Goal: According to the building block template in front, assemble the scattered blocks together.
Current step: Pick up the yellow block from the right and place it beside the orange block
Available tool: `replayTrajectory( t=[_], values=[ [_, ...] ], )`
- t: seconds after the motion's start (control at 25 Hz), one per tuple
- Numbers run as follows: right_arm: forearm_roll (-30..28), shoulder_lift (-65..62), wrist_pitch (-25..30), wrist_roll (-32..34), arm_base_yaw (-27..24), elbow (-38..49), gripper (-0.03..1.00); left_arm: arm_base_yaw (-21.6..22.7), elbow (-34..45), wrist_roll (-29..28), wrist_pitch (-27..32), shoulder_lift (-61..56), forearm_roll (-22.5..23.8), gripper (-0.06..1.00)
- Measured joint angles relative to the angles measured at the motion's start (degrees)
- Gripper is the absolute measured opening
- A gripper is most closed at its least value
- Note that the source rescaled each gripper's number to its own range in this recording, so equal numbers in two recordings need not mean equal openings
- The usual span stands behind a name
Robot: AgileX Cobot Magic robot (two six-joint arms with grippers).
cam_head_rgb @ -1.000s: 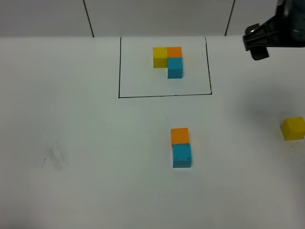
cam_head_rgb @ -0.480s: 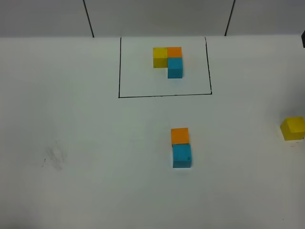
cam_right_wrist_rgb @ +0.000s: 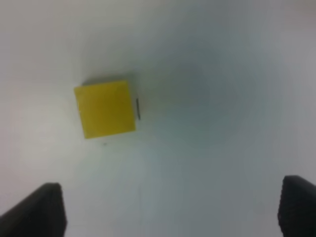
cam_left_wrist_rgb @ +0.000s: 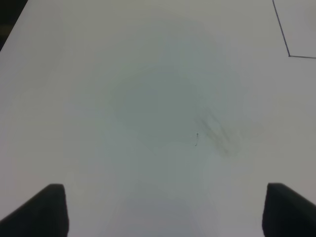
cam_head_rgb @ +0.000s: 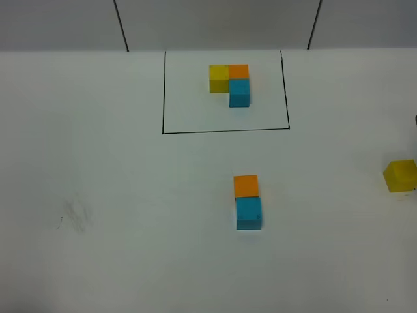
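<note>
Two joined blocks, orange (cam_head_rgb: 245, 185) and blue (cam_head_rgb: 248, 213), copy the template (cam_head_rgb: 234, 81); the right gripper (cam_right_wrist_rgb: 167, 208), spread empty, overlooks the yellow block (cam_right_wrist_rgb: 104, 108).

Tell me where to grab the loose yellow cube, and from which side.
Take the yellow cube by two opposite side faces, coming straight down. It sits flat on the table, alone, so every side is free. In the right wrist view it looks slightly turned and off to one side of the open right gripper, so probably shift over and twist to square up first.
</note>
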Motion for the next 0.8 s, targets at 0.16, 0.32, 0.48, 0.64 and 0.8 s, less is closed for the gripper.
replayTrajectory(
  t=[0.16,0.32,0.48,0.64,0.8],
  values=[
    [3.04,3.08,-3.35,-3.05,1.02,1.77,0.8,0.0,0.0,0.0,0.0,0.0,0.0,0.68],
    [3.1,7.33,-6.62,-3.39,3.56,2.07,0.8,0.0,0.0,0.0,0.0,0.0,0.0,0.68],
    [3.04,10.49,-8.71,-3.04,3.9,2.07,0.8,0.0,0.0,0.0,0.0,0.0,0.0,0.68],
    [2.98,12.92,-11.28,-3.04,3.9,2.07,0.8,0.0,0.0,0.0,0.0,0.0,0.0,0.68],
    [2.71,15.17,-13.34,-3.04,3.9,2.07,0.8,0.0,0.0,0.0,0.0,0.0,0.0,0.68]
  ],
)
